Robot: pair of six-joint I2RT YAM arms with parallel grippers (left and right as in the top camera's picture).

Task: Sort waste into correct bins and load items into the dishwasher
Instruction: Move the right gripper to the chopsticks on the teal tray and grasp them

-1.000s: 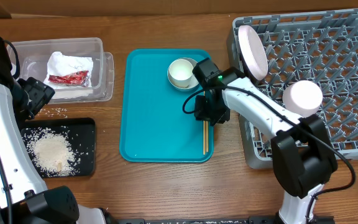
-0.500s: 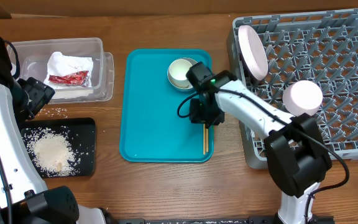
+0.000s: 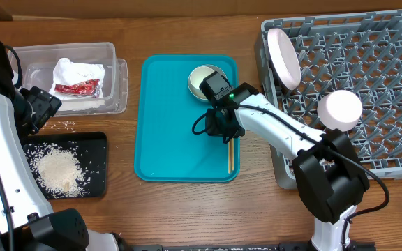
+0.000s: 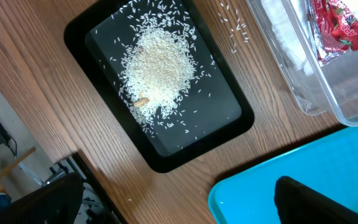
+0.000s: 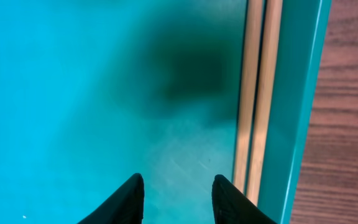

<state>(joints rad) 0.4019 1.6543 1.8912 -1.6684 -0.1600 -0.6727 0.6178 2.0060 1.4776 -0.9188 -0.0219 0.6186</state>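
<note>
**Right hand drifting left, chopsticks untouched**

Compared with a second ago: found the right hand (image 3: 218, 125) further left over the teal tray (image 3: 166, 118), and now partly covering the grey-green bowl (image 3: 199, 78). Caught it slightly spread, gripping nothing, hovering just left of the chopsticks (image 5: 257, 93). Same spot for those, along the tray's right edge. No change with the left hand (image 4: 180, 180) either: spread wide, empty, above the black tray (image 4: 229, 109) of rice (image 4: 160, 62). Spotted the plate (image 3: 283, 49) and white bowl (image 3: 339, 109) in the rack (image 3: 389, 84).

The right arm (image 3: 278, 129) reaches toward 10 o'clock. The right gripper (image 5: 178, 200) points down, fingers slightly parted. The left gripper (image 3: 39, 109) hangs at 9 o'clock, fingers spread wide.
</note>
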